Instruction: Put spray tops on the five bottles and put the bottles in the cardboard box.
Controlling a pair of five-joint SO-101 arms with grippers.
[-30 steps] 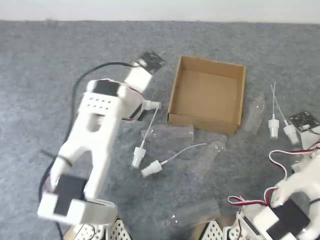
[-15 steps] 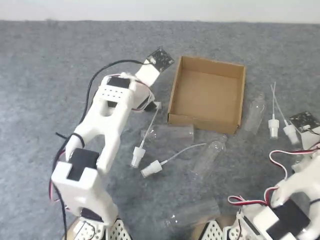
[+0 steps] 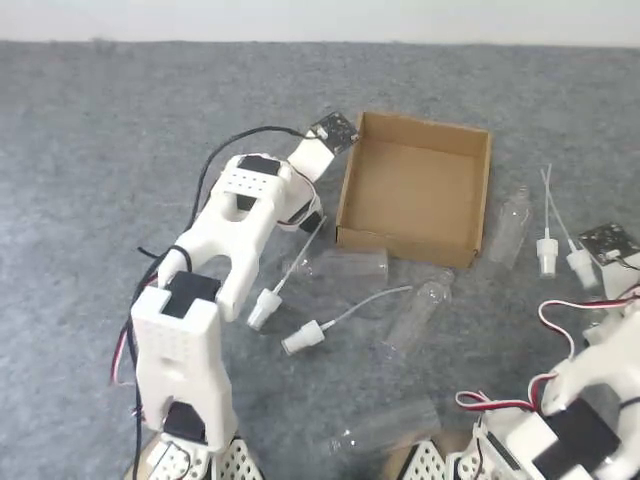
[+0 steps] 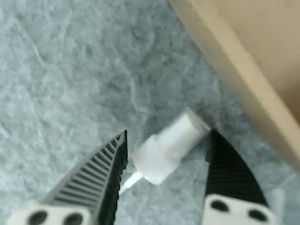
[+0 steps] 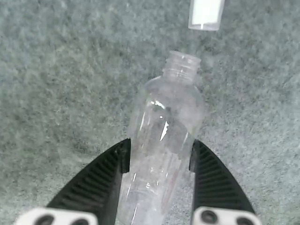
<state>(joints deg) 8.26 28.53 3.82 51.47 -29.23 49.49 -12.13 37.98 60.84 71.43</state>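
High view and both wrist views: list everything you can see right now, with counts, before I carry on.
cardboard box: one, brown, open, mid-carpet.
bottles: four, clear, uncapped; two in front of the box, one near the arms' bases, one right of the box. The right wrist view has a bottle too; I cannot tell if it is a fifth.
spray tops: five, white; two with long tubes in front of the box, two to its right, one beside the box wall.
carpet: one, grey, under everything.
arms: two, white.
left gripper: open, straddling that spray top.
right gripper: at the bottle.
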